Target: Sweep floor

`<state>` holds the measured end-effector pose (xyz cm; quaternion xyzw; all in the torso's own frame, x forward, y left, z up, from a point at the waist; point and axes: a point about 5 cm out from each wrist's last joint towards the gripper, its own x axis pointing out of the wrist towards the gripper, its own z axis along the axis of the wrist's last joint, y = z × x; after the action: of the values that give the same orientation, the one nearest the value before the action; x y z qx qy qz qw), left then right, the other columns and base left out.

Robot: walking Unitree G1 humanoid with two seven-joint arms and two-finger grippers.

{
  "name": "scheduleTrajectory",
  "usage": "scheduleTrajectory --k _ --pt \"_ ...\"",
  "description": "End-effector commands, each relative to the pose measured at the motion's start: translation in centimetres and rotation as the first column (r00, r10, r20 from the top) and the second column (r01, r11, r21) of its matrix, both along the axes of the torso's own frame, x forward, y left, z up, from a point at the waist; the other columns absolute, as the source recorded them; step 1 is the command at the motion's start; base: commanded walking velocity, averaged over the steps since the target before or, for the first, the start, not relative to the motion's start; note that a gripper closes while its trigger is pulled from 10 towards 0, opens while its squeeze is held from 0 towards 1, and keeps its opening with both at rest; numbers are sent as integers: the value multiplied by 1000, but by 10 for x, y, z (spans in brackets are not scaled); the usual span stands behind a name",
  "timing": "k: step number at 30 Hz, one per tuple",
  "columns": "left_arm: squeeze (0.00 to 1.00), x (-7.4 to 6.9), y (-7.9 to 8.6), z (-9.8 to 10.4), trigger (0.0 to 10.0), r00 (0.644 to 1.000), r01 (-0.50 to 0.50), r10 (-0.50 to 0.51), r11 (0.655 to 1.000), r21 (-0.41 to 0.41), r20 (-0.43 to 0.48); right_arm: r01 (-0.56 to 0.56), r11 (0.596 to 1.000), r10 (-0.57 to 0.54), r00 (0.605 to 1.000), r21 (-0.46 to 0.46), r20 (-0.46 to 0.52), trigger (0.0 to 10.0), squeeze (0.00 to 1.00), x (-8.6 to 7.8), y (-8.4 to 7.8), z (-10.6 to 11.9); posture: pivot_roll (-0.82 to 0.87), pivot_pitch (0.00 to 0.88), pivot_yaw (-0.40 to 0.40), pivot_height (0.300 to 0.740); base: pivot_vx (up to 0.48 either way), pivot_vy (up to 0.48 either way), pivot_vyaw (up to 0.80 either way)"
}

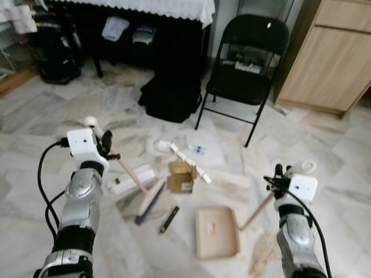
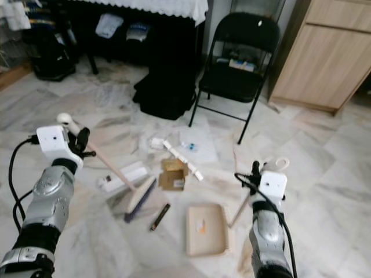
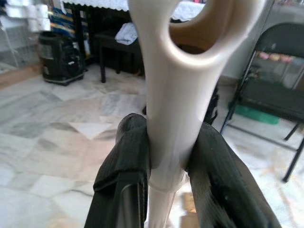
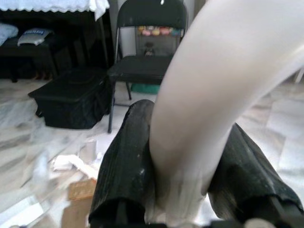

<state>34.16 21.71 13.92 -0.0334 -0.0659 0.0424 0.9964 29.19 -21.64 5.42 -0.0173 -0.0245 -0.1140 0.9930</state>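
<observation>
Both my grippers are squeezing handles. My left gripper (image 1: 106, 141) pinches the broom handle (image 3: 175, 118) at 9 o'clock, and the broom head (image 1: 149, 201) rests on the floor (image 1: 52, 116) beside a brown box (image 1: 181, 176). My right gripper (image 1: 284, 171) pinches the dustpan handle (image 4: 209, 104) at 4 o'clock. Its tan dustpan (image 1: 217, 233) lies at 6 o'clock. Litter is scattered before the black chair (image 1: 246, 58). Labels are too blurry to read.

On the floor (image 1: 52, 116), the broom (image 1: 149, 200) lies left of the dustpan (image 1: 217, 233), litter (image 1: 181, 176) between, folding chair (image 1: 246, 63) behind.
</observation>
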Motion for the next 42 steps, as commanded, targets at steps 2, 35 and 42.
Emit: scheduleTrajectory --k 2,35,42 --pt "0 2 -3 10 10000 999 18 -18 1000 9 51 15 1000 -15 1000 -13 23 10000 0 -1 -5 4 -60 82 5 740 0 323 0" --pt "0 2 -5 11 10000 998 24 -25 999 31 54 20 1000 -20 1000 -10 22 10000 0 -1 -6 3 -58 86 8 740 129 15 0" --pt "0 1 -5 11 10000 998 23 -25 999 36 59 20 1000 -20 1000 -10 19 10000 0 -1 -6 2 -58 86 6 740 0 0 0"
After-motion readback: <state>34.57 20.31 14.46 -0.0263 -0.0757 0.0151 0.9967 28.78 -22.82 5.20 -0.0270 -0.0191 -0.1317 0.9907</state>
